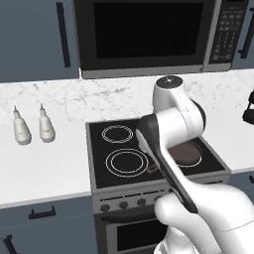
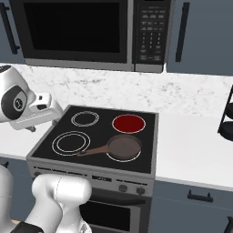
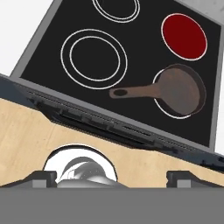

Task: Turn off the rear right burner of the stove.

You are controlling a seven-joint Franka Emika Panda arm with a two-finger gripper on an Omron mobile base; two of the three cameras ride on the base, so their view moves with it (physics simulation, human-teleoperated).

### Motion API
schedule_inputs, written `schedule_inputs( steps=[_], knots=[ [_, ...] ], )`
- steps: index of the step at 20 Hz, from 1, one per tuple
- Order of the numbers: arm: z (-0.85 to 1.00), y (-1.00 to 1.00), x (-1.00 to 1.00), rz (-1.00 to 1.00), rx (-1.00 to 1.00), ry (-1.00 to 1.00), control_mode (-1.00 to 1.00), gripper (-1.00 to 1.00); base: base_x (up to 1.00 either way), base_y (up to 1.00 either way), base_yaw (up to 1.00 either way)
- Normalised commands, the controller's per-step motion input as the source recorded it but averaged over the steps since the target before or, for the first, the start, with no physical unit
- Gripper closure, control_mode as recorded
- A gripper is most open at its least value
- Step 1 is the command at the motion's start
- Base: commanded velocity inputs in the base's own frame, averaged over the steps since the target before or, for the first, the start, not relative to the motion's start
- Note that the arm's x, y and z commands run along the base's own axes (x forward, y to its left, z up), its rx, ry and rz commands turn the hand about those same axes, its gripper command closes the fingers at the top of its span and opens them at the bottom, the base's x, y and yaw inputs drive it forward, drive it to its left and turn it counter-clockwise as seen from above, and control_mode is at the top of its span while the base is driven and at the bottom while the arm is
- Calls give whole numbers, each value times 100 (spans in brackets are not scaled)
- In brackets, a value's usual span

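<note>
Glowing solid red, the rear right burner (image 2: 129,123) sits at the back right of the stove (image 2: 50,146), so it's on & the task isn't done yet. Gripper (image 3: 112,178) hangs high above the stove's front edge w/ fingers spread wide, grasping nothing; the hand view looks down over the cooktop & front rail, prob. a survey pose before going for a control. Knobs (image 2: 123,188) run along the front panel below the glass; which one drives the red zone I can't tell.

Around it: brown frying pan (image 2: 123,147) rests on the front right ring, just in front of the red burner, handle pointing left toward the big double ring (image 2: 70,142). It's on the glass, not over the knobs, so prob. no obstacle. Microwave (image 2: 75,32) hangs above. Two pale bottles (image 1: 33,129) stand on the left counter (image 1: 44,168), well apart from the stove.
</note>
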Motion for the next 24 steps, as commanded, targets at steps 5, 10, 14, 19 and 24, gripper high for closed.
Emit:
schedule_inputs(
  steps=[5, 10, 14, 19, 24],
  knots=[
    [0, 0, 0, 0, 0, 0, 100, -100, -9, -41, 0],
    [0, 0, 0, 0, 0, 0, 100, -100, -9, -44, 0],
    [0, 0, 0, 0, 0, 0, 100, -100, -6, -40, 0],
    [0, 0, 0, 0, 0, 0, 100, -100, -7, -42, 0],
    [0, 0, 0, 0, 0, 0, 100, -100, -5, -31, 0]
  ],
)
